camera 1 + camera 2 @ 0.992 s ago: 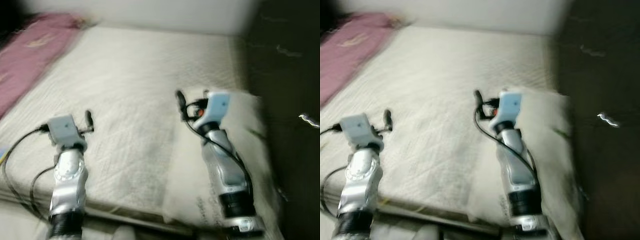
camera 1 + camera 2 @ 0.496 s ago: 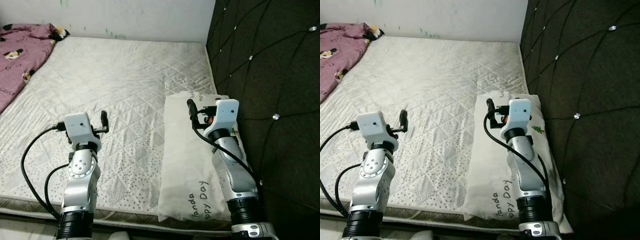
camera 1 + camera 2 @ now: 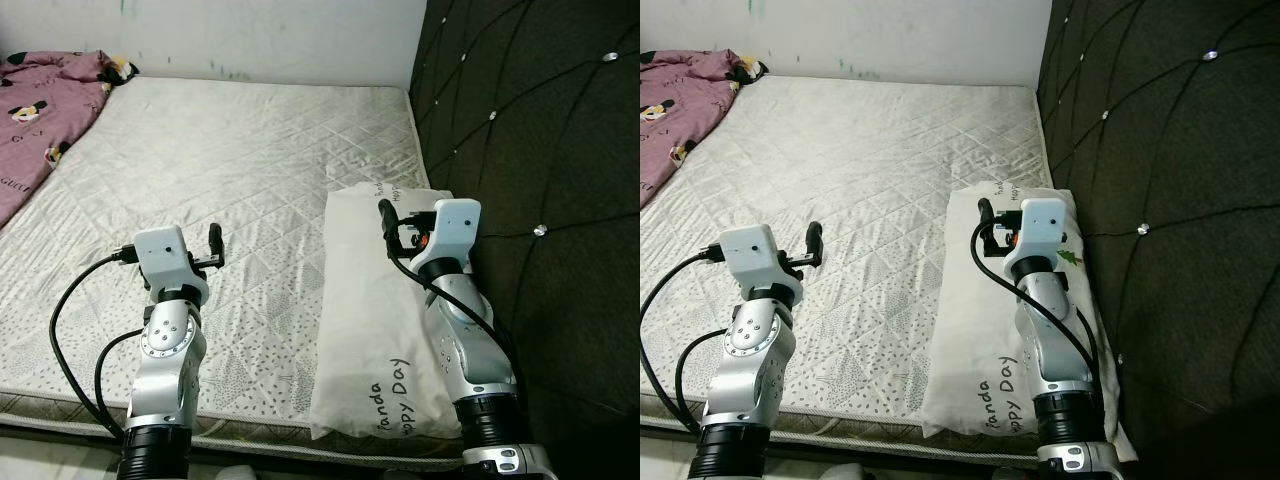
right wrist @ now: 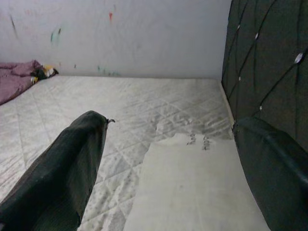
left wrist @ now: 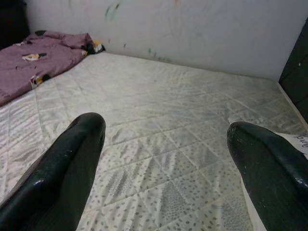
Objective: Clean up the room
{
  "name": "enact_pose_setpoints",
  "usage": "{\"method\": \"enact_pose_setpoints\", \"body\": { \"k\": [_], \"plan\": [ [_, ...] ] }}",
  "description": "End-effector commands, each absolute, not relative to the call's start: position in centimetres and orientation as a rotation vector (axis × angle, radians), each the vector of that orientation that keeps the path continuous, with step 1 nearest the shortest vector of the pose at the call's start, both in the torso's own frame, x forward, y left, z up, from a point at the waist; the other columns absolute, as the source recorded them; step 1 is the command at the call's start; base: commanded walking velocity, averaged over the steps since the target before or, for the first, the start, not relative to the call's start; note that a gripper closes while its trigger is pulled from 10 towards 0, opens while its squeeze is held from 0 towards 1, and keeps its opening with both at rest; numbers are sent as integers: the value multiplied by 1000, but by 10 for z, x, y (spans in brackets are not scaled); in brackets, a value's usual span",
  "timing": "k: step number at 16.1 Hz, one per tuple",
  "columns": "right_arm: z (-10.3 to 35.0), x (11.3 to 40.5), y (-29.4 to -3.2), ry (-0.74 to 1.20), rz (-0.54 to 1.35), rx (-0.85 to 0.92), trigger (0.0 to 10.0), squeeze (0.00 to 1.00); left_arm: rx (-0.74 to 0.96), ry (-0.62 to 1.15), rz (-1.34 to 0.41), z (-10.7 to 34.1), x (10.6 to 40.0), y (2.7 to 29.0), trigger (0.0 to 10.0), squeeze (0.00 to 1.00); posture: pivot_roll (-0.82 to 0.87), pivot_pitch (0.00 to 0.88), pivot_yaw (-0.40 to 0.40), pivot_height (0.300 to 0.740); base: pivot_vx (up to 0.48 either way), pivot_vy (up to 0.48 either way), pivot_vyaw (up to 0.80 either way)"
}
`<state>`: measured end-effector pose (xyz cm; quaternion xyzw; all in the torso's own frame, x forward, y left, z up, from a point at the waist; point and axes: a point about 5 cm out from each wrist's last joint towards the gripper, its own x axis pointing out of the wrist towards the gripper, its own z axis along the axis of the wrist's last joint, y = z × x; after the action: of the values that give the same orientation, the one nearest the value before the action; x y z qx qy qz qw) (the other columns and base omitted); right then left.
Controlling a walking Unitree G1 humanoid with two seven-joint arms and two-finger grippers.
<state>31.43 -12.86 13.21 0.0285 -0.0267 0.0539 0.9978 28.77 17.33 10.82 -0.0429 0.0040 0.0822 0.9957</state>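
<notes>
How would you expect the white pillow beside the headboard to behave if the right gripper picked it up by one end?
The pillow looks soft and fairly flat, so it would probably sag and fold. It seems light for its bulk. The right gripper, open above it, may pinch only the smooth cover, which could slip.

A bedroom in a home: a bare quilted off-white mattress (image 3: 230, 170) lies against a dark button-tufted padded headboard (image 3: 530, 130), with a white printed pillow (image 3: 375, 330), a crumpled purple patterned blanket (image 3: 40, 110) and a scuffed white wall (image 3: 270, 35).
</notes>
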Motion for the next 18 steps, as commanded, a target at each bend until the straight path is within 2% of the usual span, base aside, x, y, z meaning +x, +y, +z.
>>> {"method": "enact_pose_setpoints", "body": {
  "k": [1, 3, 14, 18],
  "plan": [
    [132, 313, -130, -45, 96, 67, 10000, 0, -91, 5, 157, 111, 286, 174, 10000, 0, -54, 0, 28, 740, 0, 0, 0],
    [133, 313, -131, -50, 97, 70, 10000, 0, -88, 7, 150, 111, 286, 172, 10000, 0, -55, 0, 28, 740, 0, 0, -694],
    [129, 312, -134, -21, 59, 56, 10000, 0, -97, 20, 106, 111, 285, 167, 10000, 0, -58, 0, 28, 740, 0, 0, 0],
    [129, 312, -134, -23, 58, 54, 10000, 0, -98, 19, 100, 111, 285, 167, 10000, 0, -58, 0, 30, 740, 0, 0, -405]
  ]
}}
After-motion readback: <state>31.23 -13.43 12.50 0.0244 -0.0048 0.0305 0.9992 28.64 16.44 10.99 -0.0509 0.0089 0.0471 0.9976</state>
